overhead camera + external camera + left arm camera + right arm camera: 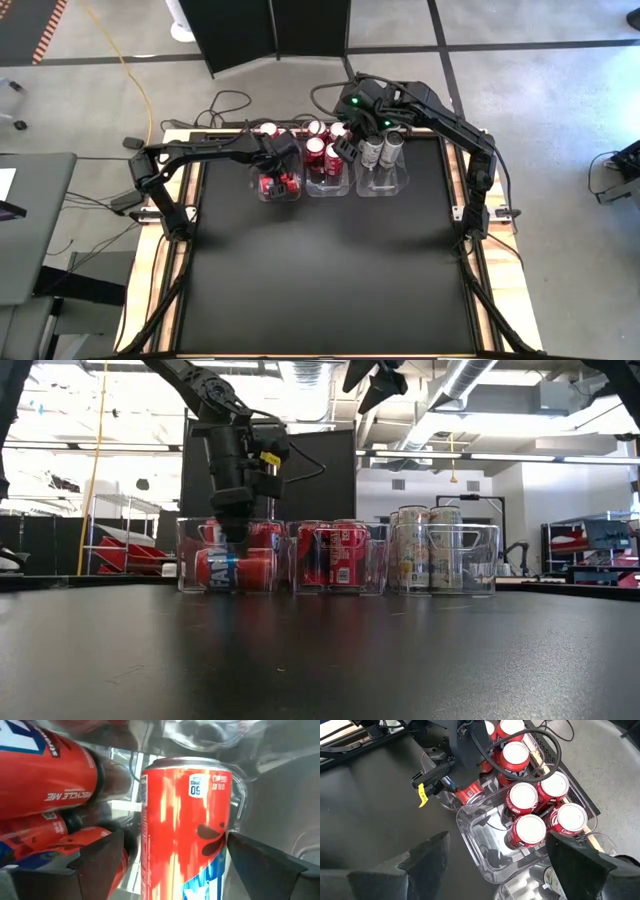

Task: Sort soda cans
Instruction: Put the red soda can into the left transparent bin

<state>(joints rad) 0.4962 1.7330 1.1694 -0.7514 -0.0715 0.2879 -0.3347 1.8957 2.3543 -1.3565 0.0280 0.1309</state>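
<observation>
Three clear bins stand in a row at the table's far side. The left bin (266, 194) holds one red can lying on its side and others upright. The middle bin (328, 190) holds upright red cans (522, 797). The right bin (386, 186) holds upright silver-grey cans (425, 550). My left gripper (280, 166) reaches down into the left bin (186, 555), open, with its fingers on either side of a red can (185, 820). My right gripper (345, 145) hangs open and empty high above the middle bin (485, 855); it also shows in the low view (375, 382). My left gripper comes at the red can from above, fingers pointing down. One finger (260, 865) stands right at the can's side (225, 820), and I cannot tell whether it touches. A gap shows between the other finger (95, 865) and the can.
More red cans (268, 128) stand at the back of the left and middle bins, also in the right wrist view (515, 755). The black mat (320, 270) stretches from the bins to the near edge. Cables lie on the floor beyond the far edge.
</observation>
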